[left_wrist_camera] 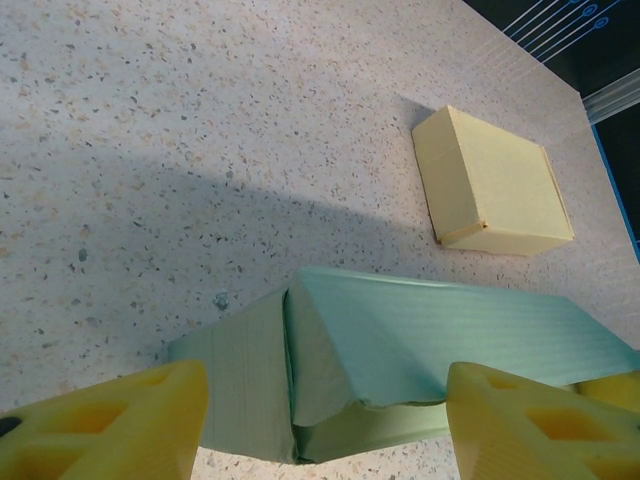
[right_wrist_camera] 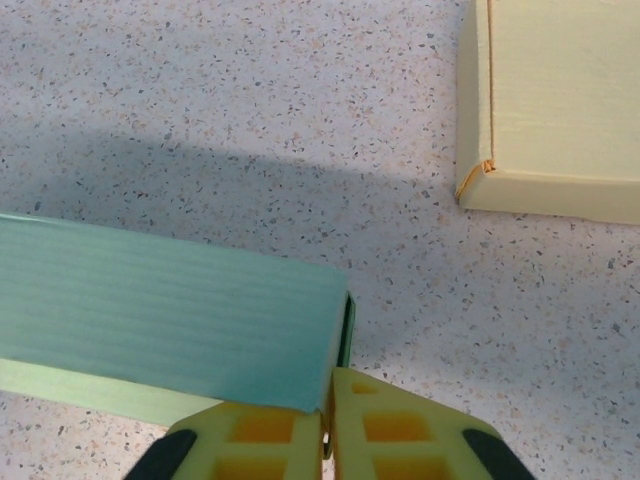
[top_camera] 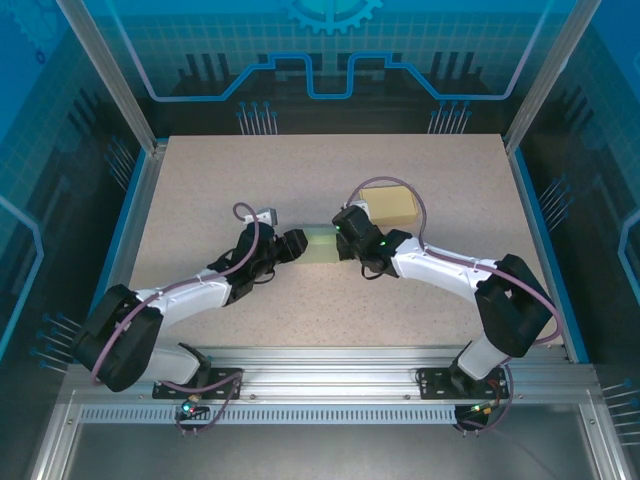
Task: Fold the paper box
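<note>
Right gripper (right_wrist_camera: 328, 425) pinching green box (right_wrist_camera: 170, 300) corner, left gripper (left_wrist_camera: 325, 415) spread astride 1 loose end flap (left_wrist_camera: 240, 370): close squarely, tuck inward, right anchoring.

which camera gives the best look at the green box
Left wrist: the green box sits close up inside the open left hand, end flaps visible. Right wrist shows one end pinched by the right hand; top view, a small strip between them.

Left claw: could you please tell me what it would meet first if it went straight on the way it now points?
Most likely the green paper box, whose end lies within the left claw; the yellow box sits farther on.
</note>
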